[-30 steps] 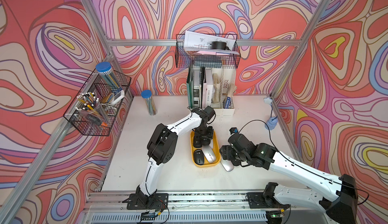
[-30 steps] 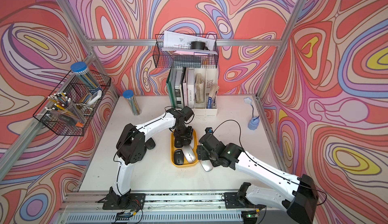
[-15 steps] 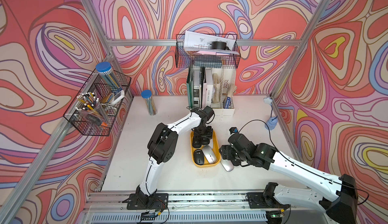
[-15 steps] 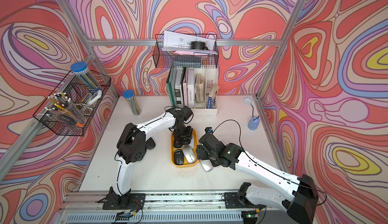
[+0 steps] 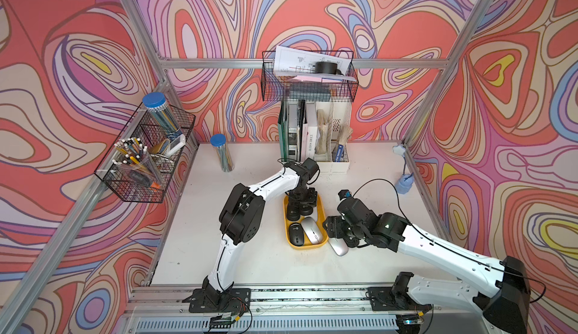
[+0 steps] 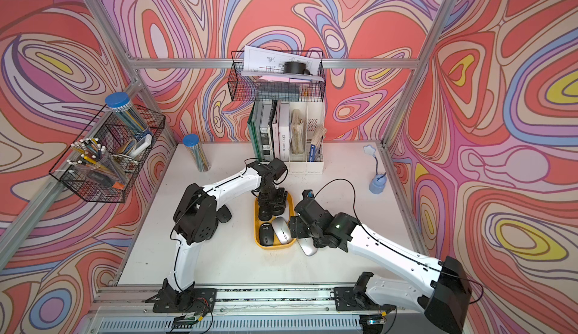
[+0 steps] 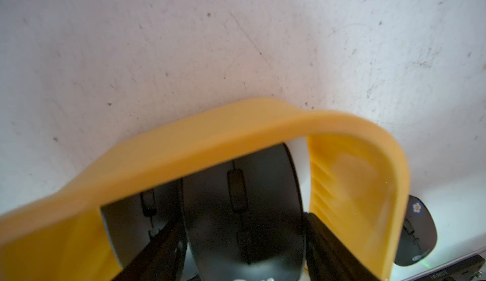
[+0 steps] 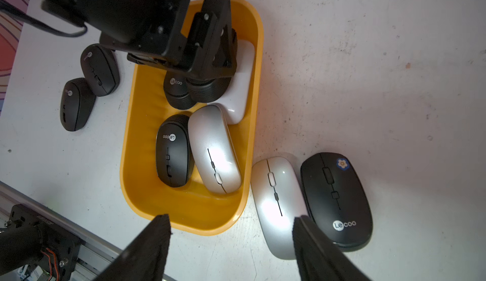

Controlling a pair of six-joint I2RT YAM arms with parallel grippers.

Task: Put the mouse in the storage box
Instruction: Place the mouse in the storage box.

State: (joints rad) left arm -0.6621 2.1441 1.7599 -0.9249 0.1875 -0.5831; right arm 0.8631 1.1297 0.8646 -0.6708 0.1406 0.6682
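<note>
my left gripper (image 7: 244,221) is down inside the storage box (image 7: 236,135), at the end nearer the back wall, with a black mouse (image 7: 263,187) lying between my fingers (image 7: 323,240). they run close along its two sides, but i cannot tell whether they pinch it or stand just off it. it sits within the yellow walls. toward the rail end of the box a second black mouse (image 8: 173,150) and a silver mouse (image 8: 214,148) lie side by side. a white mouse (image 8: 242,82) lies along the wall on my right arm's side, partly hidden under my left gripper. my right gripper (image 8: 231,221) hovers over the rail-end corner of the box, its fingers (image 8: 157,240) spread wide with nothing held between them. on the table (image 8: 368,56), just outside that wall, a loose silver mouse (image 8: 276,206) lies beside a flower-sticker mouse (image 8: 336,200), the two nearly touching. one of my right fingers shows over the line where they meet. on the box's other side two small black mice (image 8: 100,69) rest on the table, near each other.
</note>
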